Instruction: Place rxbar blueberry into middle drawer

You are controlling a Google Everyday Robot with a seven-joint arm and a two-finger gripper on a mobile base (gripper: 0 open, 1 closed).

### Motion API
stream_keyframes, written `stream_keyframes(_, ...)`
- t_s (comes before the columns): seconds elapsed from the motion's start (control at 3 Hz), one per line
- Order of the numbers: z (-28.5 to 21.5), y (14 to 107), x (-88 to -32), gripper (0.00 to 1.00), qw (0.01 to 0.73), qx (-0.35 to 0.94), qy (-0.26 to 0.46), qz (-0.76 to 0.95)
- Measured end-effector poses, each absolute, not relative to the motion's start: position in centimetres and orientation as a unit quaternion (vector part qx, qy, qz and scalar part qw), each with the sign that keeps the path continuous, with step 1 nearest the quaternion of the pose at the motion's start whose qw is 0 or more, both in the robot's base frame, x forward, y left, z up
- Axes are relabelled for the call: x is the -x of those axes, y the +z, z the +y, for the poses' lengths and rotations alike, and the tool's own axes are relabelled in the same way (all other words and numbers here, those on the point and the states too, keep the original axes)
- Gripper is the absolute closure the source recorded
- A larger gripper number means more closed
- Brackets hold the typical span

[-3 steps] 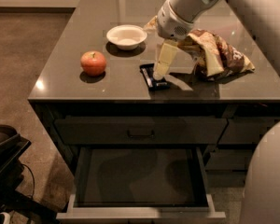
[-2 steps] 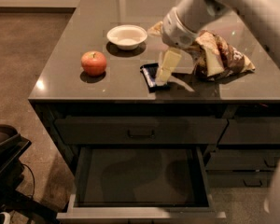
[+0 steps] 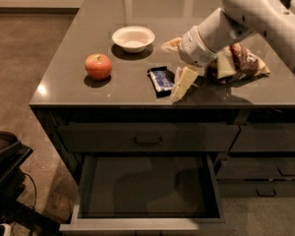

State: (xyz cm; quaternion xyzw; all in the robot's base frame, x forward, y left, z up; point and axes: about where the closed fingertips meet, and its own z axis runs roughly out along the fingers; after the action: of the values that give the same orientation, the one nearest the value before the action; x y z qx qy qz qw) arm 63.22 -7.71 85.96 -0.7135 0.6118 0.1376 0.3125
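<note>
The rxbar blueberry (image 3: 161, 79), a small dark blue wrapper with white markings, lies flat on the grey countertop near its front edge. My gripper (image 3: 182, 86) hangs from the white arm and sits low over the counter, just right of the bar and beside it, not holding it. The middle drawer (image 3: 147, 224) is pulled out below the counter, and its dark flat interior shows nothing inside.
A red apple (image 3: 98, 66) sits left of the bar and a white bowl (image 3: 133, 37) behind it. A tan-and-brown chip bag (image 3: 242, 60) lies to the right, partly behind my arm. The top drawer (image 3: 147, 137) is closed. Narrower drawers with black handles (image 3: 278, 171) are at right.
My gripper has moved down and slightly right toward the counter's front edge, so more of the bar shows to its left. The bar has not moved.
</note>
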Motion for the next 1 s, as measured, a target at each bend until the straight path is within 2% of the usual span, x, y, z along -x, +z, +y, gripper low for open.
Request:
stream_keyframes(0.67, -7.0, 85.3, -63.7, 0.0, 0.296, 0.716, 0.151, 0.613)
stream_keyframes(1.0, -6.5, 84.7, -63.8, 0.0, 0.254, 0.723, 0.169, 0.62)
